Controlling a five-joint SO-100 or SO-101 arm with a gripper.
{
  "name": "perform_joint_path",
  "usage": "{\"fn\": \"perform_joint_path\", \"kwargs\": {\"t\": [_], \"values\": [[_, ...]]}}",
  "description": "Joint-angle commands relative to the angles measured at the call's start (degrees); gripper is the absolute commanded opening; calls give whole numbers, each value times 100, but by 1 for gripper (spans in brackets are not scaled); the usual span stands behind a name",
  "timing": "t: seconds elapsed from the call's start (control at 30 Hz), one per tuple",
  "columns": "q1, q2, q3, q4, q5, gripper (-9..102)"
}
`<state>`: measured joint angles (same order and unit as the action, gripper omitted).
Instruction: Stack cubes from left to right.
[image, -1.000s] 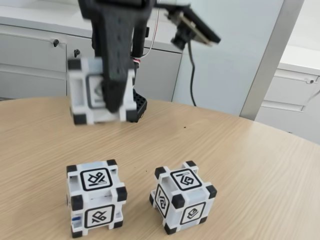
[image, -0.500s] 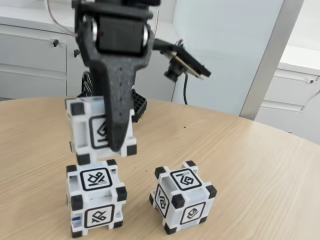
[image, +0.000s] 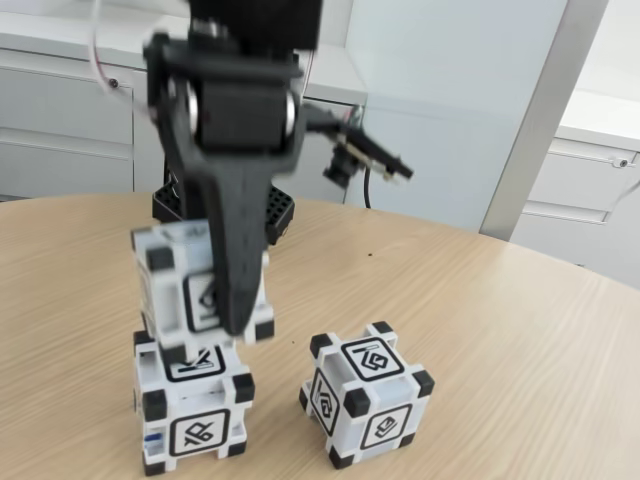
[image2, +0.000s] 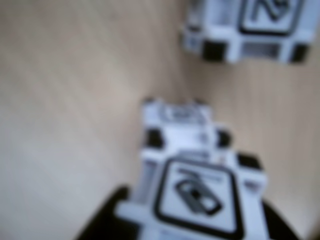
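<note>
The gripper (image: 232, 315) is pinched on a cube (image: 190, 290), one black finger (image: 232, 270) running down its front face and the other hidden behind it. The held cube hangs directly over a second cube (image: 192, 410) that sits near the front edge of the round wooden desk (image: 500, 330). It looks to be touching or almost touching that cube's top, slightly tilted and not squared to it; I cannot tell whether it bears any weight yet. The grip from above makes sense: it leaves the underside free to land on the lower cube's top face.

In the wrist view, blurred, the held cube (image2: 195, 200) fills the bottom with the lower cube (image2: 182, 125) peeking out beyond it, which suggests the two are offset rather than flush.

The third cube (image: 366, 400) stands on the desk just beside the stack, to its right in the fixed view, turned corner-on toward the camera; the wrist view shows it (image2: 245, 30) at the top edge. It is apart from the stack but near enough that a sideways slip of the upper cube could knock it.

Behind, the arm's black base (image: 275, 212) sits toward the desk's far edge, and a small camera (image: 365, 155) juts off the arm. Grey cabinets (image: 70, 120) line the back wall. Nothing lies between the held cube and its landing spot.
</note>
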<state>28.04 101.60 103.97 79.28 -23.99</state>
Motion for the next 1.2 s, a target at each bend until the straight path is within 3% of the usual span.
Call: {"fn": "perform_joint_path", "kwargs": {"t": [0.0, 0.23, 0.47, 0.87, 1.17], "values": [[44, -308, -79, -70, -79, 16], [53, -527, -88, -70, 0, 15], [62, -422, -114, -70, -18, 27], [62, -396, -132, 26, 70, 35], [62, 756, -53, 44, 272, 38]]}}
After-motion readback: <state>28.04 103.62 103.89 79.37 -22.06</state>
